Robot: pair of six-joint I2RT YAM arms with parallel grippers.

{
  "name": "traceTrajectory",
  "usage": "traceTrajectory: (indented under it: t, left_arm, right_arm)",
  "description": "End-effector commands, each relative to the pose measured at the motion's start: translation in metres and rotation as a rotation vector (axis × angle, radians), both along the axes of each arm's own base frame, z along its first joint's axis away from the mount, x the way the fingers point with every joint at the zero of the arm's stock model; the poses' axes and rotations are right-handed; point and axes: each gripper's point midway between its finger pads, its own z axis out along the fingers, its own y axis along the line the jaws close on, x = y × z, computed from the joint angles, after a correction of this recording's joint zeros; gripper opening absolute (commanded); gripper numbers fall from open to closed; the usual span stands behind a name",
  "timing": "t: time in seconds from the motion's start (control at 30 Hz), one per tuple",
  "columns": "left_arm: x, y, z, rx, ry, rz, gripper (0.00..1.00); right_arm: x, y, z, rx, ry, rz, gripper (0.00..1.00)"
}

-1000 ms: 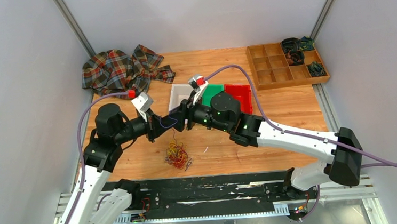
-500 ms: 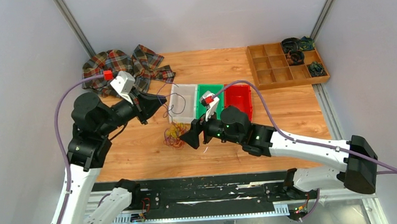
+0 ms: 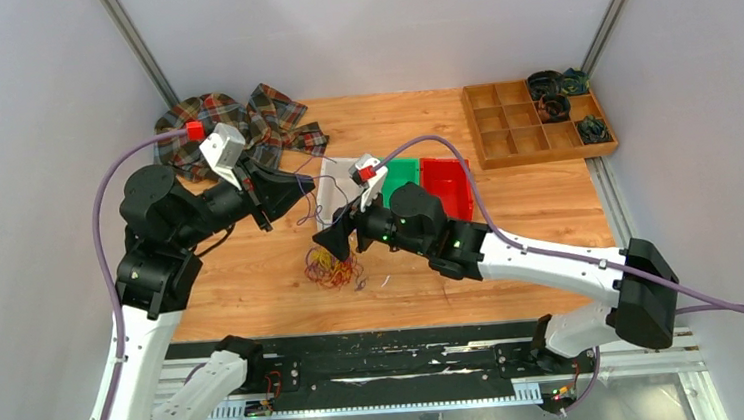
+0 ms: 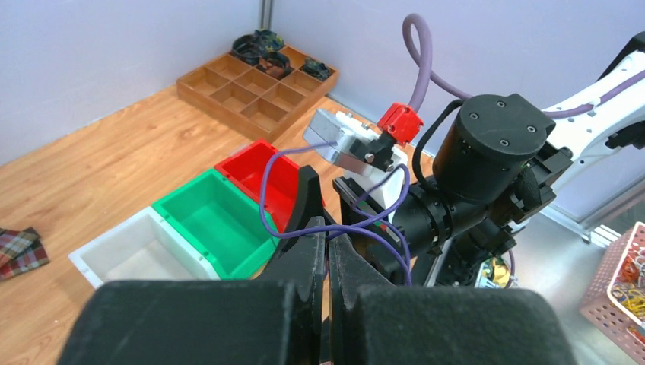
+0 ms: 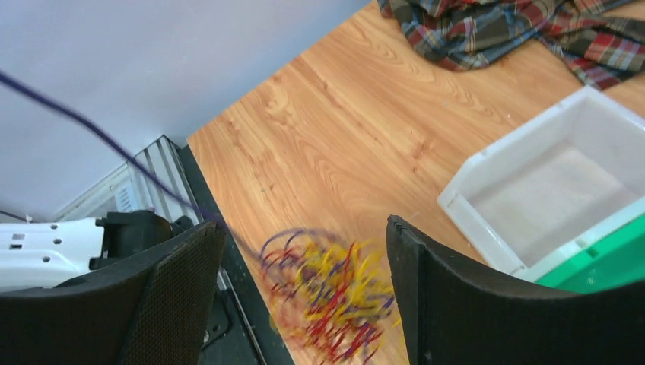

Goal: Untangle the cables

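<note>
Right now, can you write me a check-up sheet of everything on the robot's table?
Surface: wooden table, light brown.
Job's things: red, yellow and purple tangle lying on it; one purple strand lifted away.
Clutter: plaid cloth, white bin, green bin, red bin, compartment tray.
Grippers: left gripper shut on the purple strand; right gripper open over the tangle.
Cables: lilac cables along both arms.
Surroundings: pale walls.
</note>
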Motion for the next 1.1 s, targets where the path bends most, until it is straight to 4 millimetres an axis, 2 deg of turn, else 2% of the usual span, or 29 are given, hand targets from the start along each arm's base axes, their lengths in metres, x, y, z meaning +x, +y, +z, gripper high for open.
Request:
traceTrajectory:
  t: [0.0,0.2,0.33,0.47,0.7,0.93,1.07]
  left_arm:
    - [-0.009,-0.005,0.008,-0.014,0.001,-0.049,0.01]
    - [-0.015,-0.006,0.020,-0.038,-0.006,-0.069,0.00]
    - [-0.025,-0.008,0.032,-0.068,0.005,-0.101,0.00]
    - [-0.033,-0.007,0.045,-0.085,-0.012,-0.119,0.00]
    - [-0.039,-0.006,0.084,-0.125,-0.092,-0.125,0.00]
    - [-0.038,0.006,0.144,-0.173,-0.246,-0.035,0.00]
    - [-0.043,0.013,0.176,-0.195,-0.338,-0.003,0.00]
  right_arm:
    - [0.006,0.014,0.021,0.043,-0.053,0.010,0.75]
    - [0.002,0.029,0.006,0.057,0.006,0.038,0.62]
    - [-0.001,0.042,0.004,0.096,0.049,0.074,0.45]
    - [-0.001,0.052,-0.011,0.102,0.109,0.102,0.32]
    - [0.009,0.049,-0.060,0.051,0.189,0.051,0.30]
    - [0.016,0.029,-0.121,-0.034,0.241,-0.050,0.36]
    - [0.014,0.021,-0.143,-0.061,0.271,-0.074,0.38]
